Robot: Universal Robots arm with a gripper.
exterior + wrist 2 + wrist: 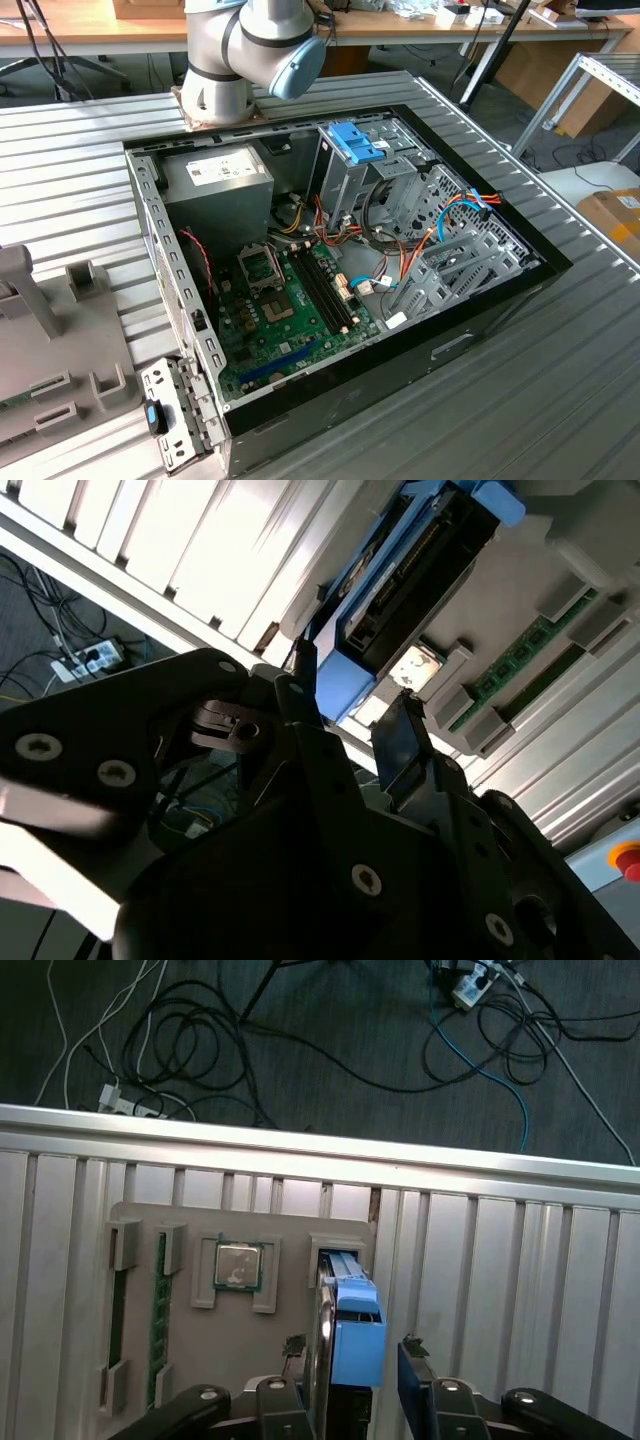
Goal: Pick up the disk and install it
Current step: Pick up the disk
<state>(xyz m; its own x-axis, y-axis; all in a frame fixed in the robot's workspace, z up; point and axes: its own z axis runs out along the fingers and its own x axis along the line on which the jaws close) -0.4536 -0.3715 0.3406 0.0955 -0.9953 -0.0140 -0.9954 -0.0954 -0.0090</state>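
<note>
Disk: the disk (352,1332) stands on edge in a slot of the grey holder (140,1260), with its blue carrier end facing the gripper (350,1355).
Fingers: spread, one on each flat side of the disk's blue end. Both are just apart from it, so nothing is pinched.
Step in hand: this looks like the approach to the grasp. Doing it well means keeping the disk centred, holding the fingers parallel to its faces, and closing evenly so it does not tip in the slot. The lift should run straight along the slot.
Edges: the slot walls sit close on both sides, and a processor chip (238,1265) lies in the next pocket.
Table edge: the holder sits near the table rim (300,1142).
Open room: bare slatted table (520,1290) lies on the side away from the chip.
Case: in the exterior view the drive cage (345,185) stands inside the open computer case (470,320), with wiring (450,215) crowding it.
</note>
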